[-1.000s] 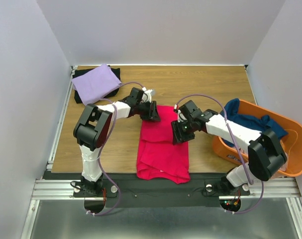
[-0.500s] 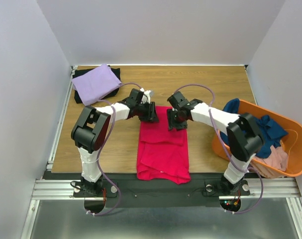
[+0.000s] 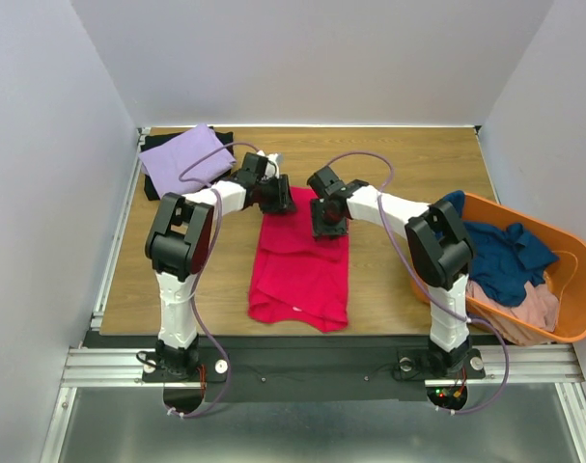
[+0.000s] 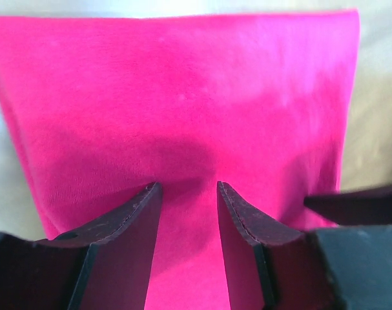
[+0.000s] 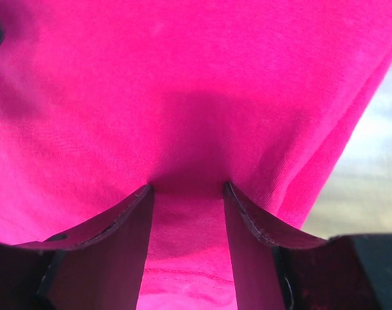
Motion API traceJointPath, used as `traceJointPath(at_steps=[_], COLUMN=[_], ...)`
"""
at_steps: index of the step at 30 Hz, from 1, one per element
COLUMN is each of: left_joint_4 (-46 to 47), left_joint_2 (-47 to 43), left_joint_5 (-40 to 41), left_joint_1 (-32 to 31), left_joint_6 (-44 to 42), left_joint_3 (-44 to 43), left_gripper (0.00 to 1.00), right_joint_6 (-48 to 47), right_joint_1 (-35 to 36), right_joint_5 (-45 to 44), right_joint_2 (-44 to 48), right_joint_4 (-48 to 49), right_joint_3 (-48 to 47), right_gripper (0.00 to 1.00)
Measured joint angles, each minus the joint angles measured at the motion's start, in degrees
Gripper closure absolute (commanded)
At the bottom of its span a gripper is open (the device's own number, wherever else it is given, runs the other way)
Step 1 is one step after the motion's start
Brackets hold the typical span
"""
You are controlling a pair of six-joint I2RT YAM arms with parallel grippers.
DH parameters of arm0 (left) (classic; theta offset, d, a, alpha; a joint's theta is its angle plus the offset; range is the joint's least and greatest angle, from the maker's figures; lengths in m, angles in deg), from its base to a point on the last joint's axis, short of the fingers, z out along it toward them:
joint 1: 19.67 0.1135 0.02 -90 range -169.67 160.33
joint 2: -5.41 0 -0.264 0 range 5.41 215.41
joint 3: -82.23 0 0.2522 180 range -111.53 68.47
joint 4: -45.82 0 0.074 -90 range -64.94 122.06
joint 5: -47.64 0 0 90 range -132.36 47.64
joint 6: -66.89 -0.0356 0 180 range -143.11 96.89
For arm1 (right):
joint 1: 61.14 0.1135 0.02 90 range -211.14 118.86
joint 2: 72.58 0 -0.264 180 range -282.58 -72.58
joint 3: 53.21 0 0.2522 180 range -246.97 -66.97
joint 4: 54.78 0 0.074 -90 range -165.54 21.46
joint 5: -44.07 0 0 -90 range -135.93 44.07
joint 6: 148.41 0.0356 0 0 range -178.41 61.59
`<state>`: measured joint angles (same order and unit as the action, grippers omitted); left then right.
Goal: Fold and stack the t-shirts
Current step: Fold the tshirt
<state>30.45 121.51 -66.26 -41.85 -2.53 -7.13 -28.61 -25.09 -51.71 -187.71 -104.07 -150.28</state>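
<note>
Currently, the soft crimson-pink cloth t-shirt (image 3: 302,275) is pushed along the table by left tool (image 4: 186,186) and right tool (image 5: 187,186); it could be skewed by uneven pushing.

Folded crimson-pink t-shirt (image 3: 300,275) lies centrally; lavender t-shirt (image 3: 181,159) tops black t-shirt (image 3: 151,190).

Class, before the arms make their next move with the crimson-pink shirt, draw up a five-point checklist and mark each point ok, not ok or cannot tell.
1. The left gripper grips the crimson-pink shirt: not ok, its jaws are part open.
2. The right gripper grips it too: not ok, same gap.
3. Shirt lifted free of the table: not ok, its near half lies flat.
4. Stack spot ready: ok, the lavender shirt lies on the black shirt at the far left corner.
5. The orange tub out of the way: ok, it sits apart on the right.
</note>
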Motion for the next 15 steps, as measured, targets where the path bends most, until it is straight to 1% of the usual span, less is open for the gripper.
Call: traceJointPath(at_steps=[7, 11, 15], left_joint_4=[-3.37, -5.14, -8.20], left_joint_2=[7.85, 9.64, 9.75], left_joint_5=[4.11, 5.53, 5.95], left_joint_1=[2.80, 4.20, 4.74], left_joint_6=[-2.60, -3.76, -4.22], left_joint_3=[-13.07, -16.85, -18.69], left_gripper=[0.47, 0.46, 0.41], right_joint_6=[-0.20, -0.42, -0.63], right_joint_1=[-0.02, -0.02, -0.24], right_joint_5=[-0.72, -1.09, -1.18], right_joint_2=[-7.98, -11.54, -11.91], right_joint_4=[0.31, 1.42, 1.70], right_joint_3=[-11.63, -17.09, -18.05], right_gripper=[0.45, 0.42, 0.34])
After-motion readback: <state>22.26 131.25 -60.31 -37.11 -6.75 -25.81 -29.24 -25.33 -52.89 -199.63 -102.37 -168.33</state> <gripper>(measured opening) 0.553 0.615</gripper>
